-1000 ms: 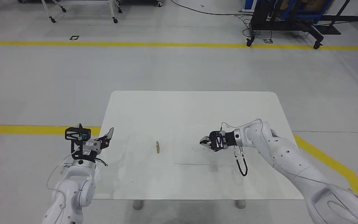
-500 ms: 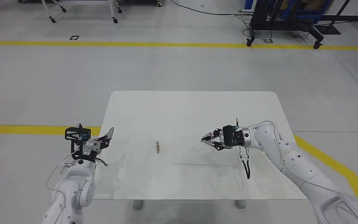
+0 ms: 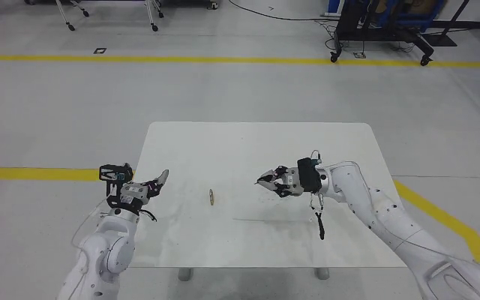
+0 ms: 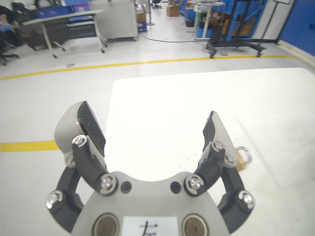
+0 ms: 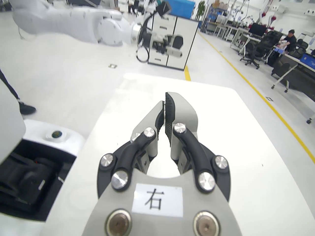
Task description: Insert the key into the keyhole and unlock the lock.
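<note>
A small brass padlock (image 3: 213, 196) lies left of the middle of the white table (image 3: 255, 142). In the left wrist view the padlock (image 4: 243, 157) peeks out from behind one finger. My left gripper (image 3: 160, 181) hovers open over the table's left edge, and its pads (image 4: 91, 126) hold nothing. My right gripper (image 3: 262, 181) is right of the padlock, pointing at it. Its fingers (image 5: 172, 109) are pressed together, and a thin dark tip at their end in the top view looks like the key. The wrist view hides the key between the pads.
A black cable loop (image 3: 319, 219) hangs from the right forearm over the table. A faint scratch line (image 3: 251, 220) marks the table in front of the padlock. The left arm's wrist (image 5: 160, 44) shows far off in the right wrist view.
My right gripper has lifted from the table and moved left toward the padlock, staying shut. My left gripper has swung right, in over the table's edge.
</note>
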Tool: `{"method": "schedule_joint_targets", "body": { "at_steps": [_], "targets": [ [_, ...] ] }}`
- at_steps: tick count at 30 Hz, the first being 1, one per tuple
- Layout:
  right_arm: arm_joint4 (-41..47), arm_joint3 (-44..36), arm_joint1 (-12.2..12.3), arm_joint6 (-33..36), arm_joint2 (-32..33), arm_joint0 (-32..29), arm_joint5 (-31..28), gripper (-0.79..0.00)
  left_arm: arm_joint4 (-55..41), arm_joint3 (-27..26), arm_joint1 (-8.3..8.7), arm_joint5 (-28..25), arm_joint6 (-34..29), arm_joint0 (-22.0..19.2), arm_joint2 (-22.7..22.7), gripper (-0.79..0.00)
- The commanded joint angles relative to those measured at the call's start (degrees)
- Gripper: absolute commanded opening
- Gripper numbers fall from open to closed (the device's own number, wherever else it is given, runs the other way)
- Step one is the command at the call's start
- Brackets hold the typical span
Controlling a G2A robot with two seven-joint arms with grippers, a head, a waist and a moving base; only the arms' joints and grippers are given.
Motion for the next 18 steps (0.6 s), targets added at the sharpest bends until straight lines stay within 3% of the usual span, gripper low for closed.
{"method": "schedule_joint_targets", "body": {
  "at_steps": [1, 18],
  "targets": [
    [5.3, 0.3, -0.3, 0.0, -2.1, 1.3, 0.0, -0.785, -2.1, -0.2, -0.17, -0.9, -3.1, -2.0, 1.9, 0.000],
    [5.3, 0.3, -0.3, 0.0, -2.1, 1.3, 0.0, -0.785, -1.5, -1.0, -0.19, -1.5, -4.5, -2.7, 3.0, 0.000]
  ]
}}
